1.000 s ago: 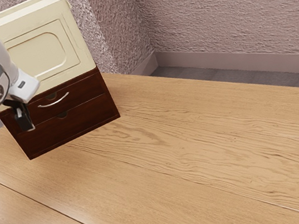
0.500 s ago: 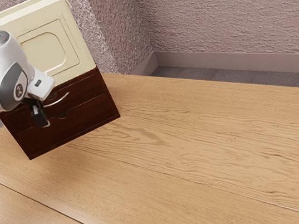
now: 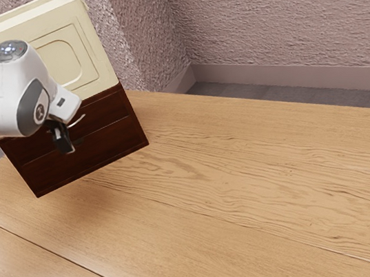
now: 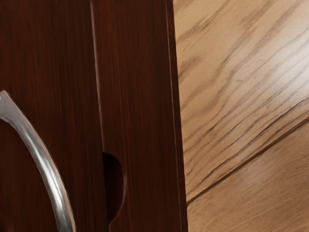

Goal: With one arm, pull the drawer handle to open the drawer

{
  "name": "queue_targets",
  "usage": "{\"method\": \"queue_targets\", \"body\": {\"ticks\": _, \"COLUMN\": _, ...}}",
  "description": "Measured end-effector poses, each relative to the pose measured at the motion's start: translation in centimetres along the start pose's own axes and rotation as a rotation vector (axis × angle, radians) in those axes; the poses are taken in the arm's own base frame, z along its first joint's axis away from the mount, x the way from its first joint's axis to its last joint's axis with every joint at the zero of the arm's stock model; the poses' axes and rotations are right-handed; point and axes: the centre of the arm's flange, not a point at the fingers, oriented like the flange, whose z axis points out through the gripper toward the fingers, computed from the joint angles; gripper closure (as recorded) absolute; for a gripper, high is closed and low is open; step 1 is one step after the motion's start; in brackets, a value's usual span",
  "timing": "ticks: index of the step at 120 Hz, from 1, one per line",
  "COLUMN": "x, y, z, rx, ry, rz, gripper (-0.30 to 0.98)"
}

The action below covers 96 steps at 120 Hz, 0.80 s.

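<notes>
Silver metal near black: curved, shiny handle (image 4: 51,181) on a closed drawer, gripper just before it

Dark reddish-brown wood forms the upper drawer (image 3: 112,109), its front level with the surround and the handle bowing out from it. The black two-finger gripper (image 3: 67,147) points down in front of the drawers, covering part of the handle in the exterior view. Whether it is spread or pressed together, I cannot tell, nor whether it touches the metal. Below lies the matching dark lower drawer (image 3: 105,143), with a half-round notch (image 4: 114,186) in its upper edge. A cream panel with a rounded rectangular outline (image 3: 91,58) rises above both drawers. The white arm with grey trim (image 3: 16,101) reaches in from the exterior view's left, over the light-brown wooden table (image 3: 218,175). Rough pinkish wall (image 3: 278,13) stands behind.
</notes>
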Motion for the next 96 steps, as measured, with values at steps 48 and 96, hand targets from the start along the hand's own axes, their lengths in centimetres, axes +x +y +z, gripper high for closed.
{"method": "queue_targets", "body": {"ticks": 48, "x": 1.0, "y": 0.6, "z": 1.8, "rx": -0.026, "ry": 0.01, "rz": 0.02, "gripper": 0.0}}
{"method": "queue_targets", "body": {"ticks": 96, "x": 0.9, "y": 3.2, "z": 0.8, "rx": -0.064, "ry": 0.033, "rz": 0.04, "gripper": 0.0}}
